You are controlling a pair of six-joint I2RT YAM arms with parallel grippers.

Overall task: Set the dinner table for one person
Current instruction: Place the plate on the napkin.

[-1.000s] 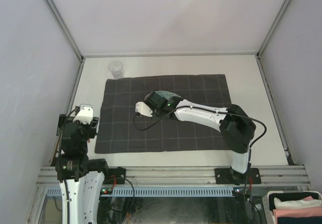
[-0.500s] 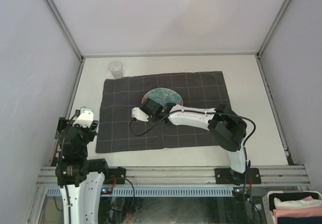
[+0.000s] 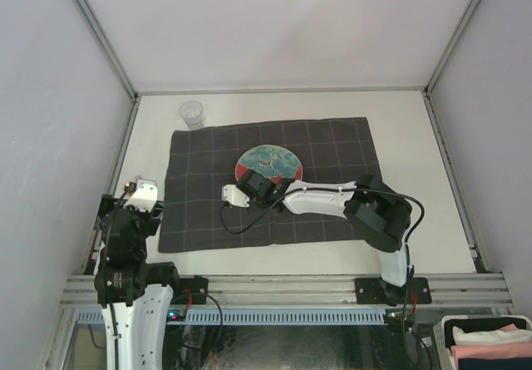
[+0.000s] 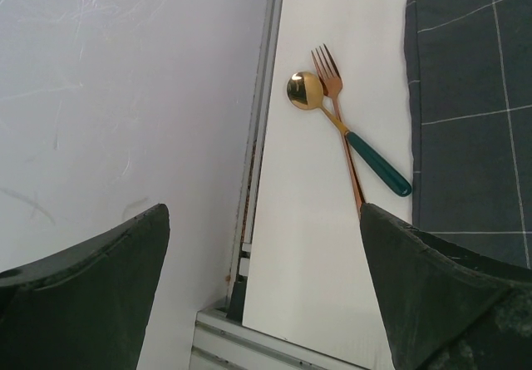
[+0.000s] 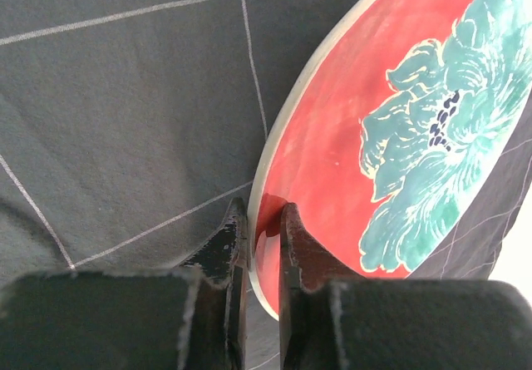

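A round plate (image 3: 268,164), red with a teal flower pattern, lies about flat at the middle of the dark checked cloth (image 3: 332,145) on the off-white dinner table (image 3: 416,120). My right gripper (image 3: 253,185) is shut on the plate's near-left rim; in the right wrist view its fingertips (image 5: 264,216) pinch the rim of the plate (image 5: 399,137). My left gripper (image 3: 133,212) is open and empty, hovering above the table's left strip. A gold spoon (image 4: 305,90) with a green handle and a copper fork (image 4: 328,62) lie crossed on the table ahead of the gripper (image 4: 264,295).
A clear plastic cup (image 3: 192,114) stands on the table just beyond the cloth's far left corner. Grey rails and white walls enclose the table. A bin of folded cloths (image 3: 490,341) sits off the table at the bottom right.
The right arm has moved toward the near side, and more of the plate now shows. The left gripper has stayed about where it was.
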